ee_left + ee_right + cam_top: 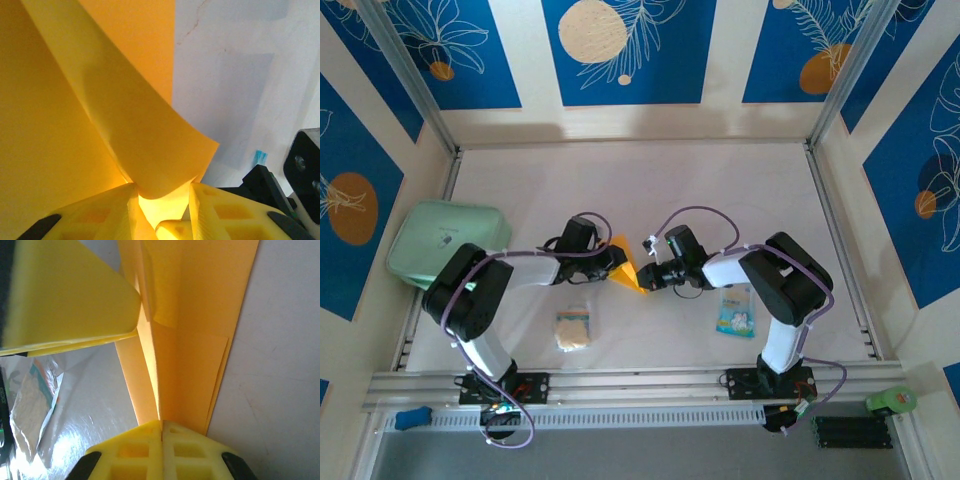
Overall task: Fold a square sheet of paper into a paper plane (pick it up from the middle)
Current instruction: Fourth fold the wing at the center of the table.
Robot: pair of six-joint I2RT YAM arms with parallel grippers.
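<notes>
Paper (628,270), orange-yellow and partly folded, is held at the middle of the table (720,190), the left gripper (162,194) part open around a curling flap from one side and the right gripper (161,426) clamped tight on a creased edge from the other.
</notes>
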